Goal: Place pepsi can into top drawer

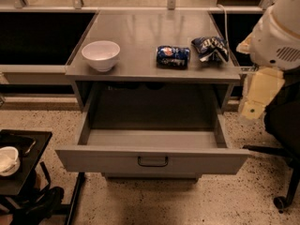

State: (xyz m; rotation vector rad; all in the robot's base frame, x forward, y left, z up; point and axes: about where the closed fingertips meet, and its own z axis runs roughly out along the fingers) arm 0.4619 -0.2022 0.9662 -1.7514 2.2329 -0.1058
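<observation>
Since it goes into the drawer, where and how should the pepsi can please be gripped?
Probably across its round body at mid-length, from above: the pepsi can lies on its side, ends toward bowl and bag. The gripper hangs right of the table.

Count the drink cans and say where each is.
1. The pepsi can lies on the cabinet top between the white bowl and snack bag; the open top drawer shows none. The gripper hangs right of the cabinet top.

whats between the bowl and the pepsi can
Nothing: the camera view shows bare grey top between the white bowl and the pepsi can. The gripper hangs off to the right.
</observation>
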